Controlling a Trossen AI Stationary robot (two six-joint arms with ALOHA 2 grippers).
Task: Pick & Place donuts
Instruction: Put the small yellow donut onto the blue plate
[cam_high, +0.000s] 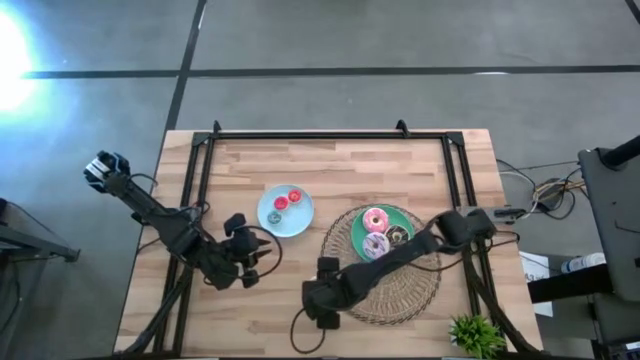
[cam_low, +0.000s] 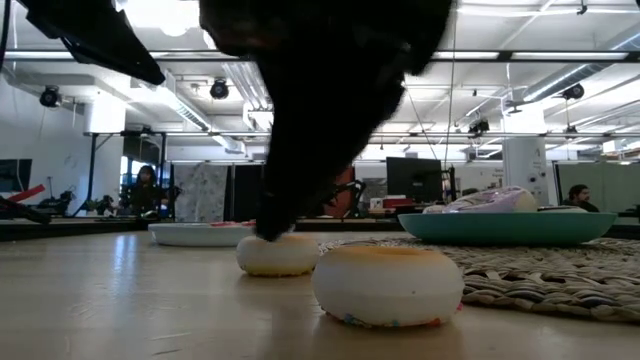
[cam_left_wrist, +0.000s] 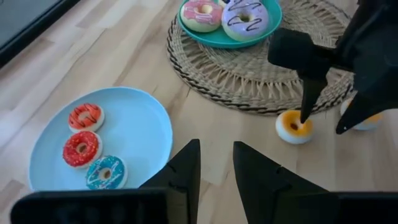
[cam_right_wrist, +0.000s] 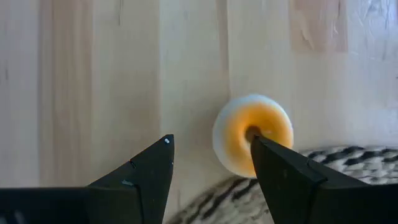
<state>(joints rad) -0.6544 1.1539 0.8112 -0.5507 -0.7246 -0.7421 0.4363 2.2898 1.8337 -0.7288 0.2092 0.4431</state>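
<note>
Donut (cam_right_wrist: 253, 134), orange, sits near the desk's front edge beside the mat (cam_left_wrist: 249, 81). My right gripper (cam_right_wrist: 211, 163) hovers just above it with fingers spread, one tip over its hole, ready to grasp. My left gripper (cam_left_wrist: 216, 163) waits released by the blue plate (cam_left_wrist: 149, 124).

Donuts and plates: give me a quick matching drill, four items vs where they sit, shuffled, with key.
Items:
1. teal mini donut
2. lilac donut
3. orange mini donut
4. green plate

Places:
A. on the wicker mat
B. bare table, under the right gripper
C. on the light-blue plate
D. on the green plate

Pairs: 1-C, 2-D, 3-B, 4-A
</note>
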